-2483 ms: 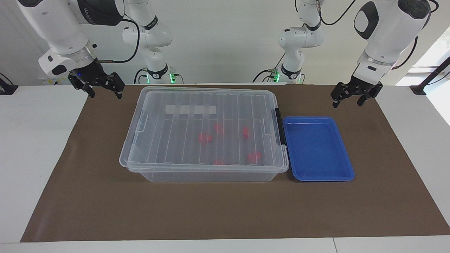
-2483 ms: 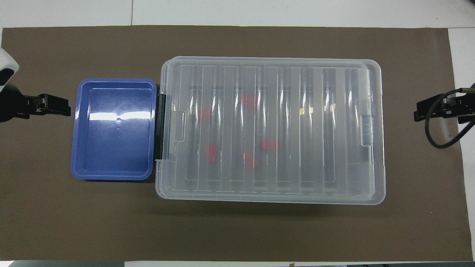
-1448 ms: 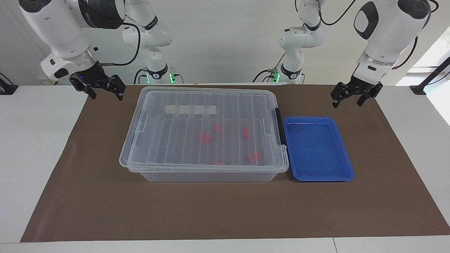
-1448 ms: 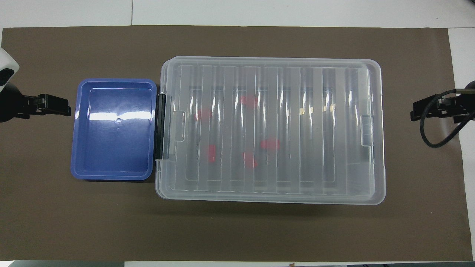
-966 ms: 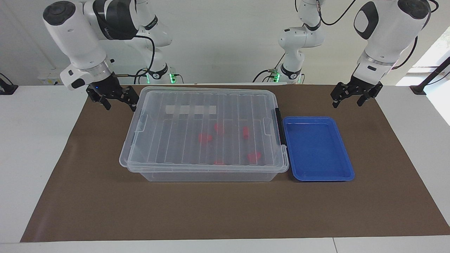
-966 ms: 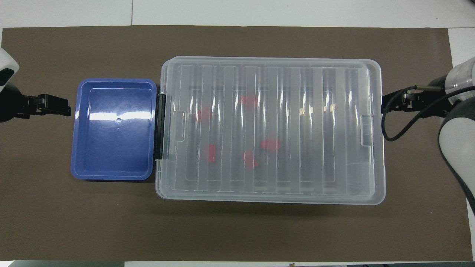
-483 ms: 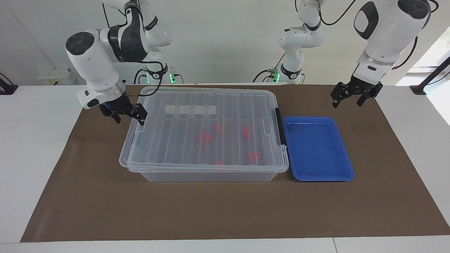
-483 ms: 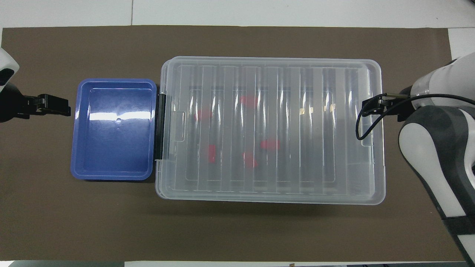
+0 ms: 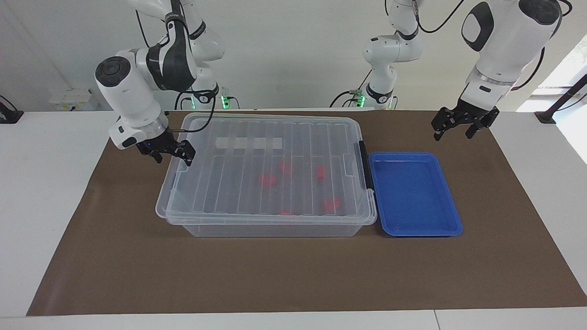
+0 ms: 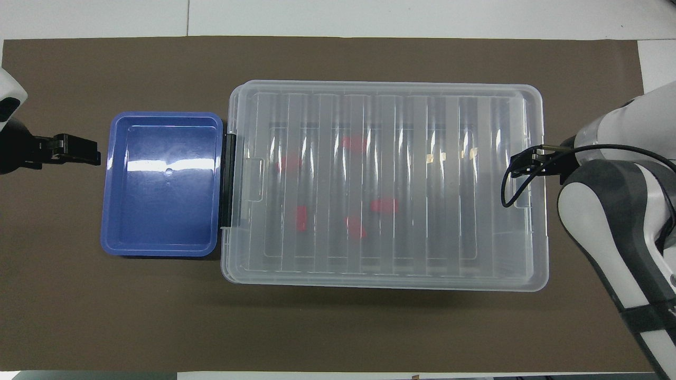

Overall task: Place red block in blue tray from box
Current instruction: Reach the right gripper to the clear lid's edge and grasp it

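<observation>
The clear box [image 9: 238, 183] [image 10: 449, 221] lies mid-table with its ribbed lid on. Through the lid the red block [image 9: 320, 172] [image 10: 301, 218] shows as a small blurred oblong toward the tray end. Beside that short end of the box lies the blue tray [image 9: 415, 192] [image 10: 163, 184], with nothing in it. My right gripper [image 9: 173, 159] [image 10: 523, 164] hangs open just over the box's short end at the right arm's end, by the clear lid clip. My left gripper [image 9: 452, 135] [image 10: 84, 150] waits open over the mat by the tray.
Several other red pieces [image 9: 267, 179] [image 10: 384, 205] lie scattered inside the box. A black latch [image 9: 364, 165] [image 10: 228, 179] runs along the box's tray-side end. A brown mat [image 9: 275, 275] covers the table.
My right arm has swung in from the mat's edge and come down over the short end of the box. The left arm, box and tray have not moved.
</observation>
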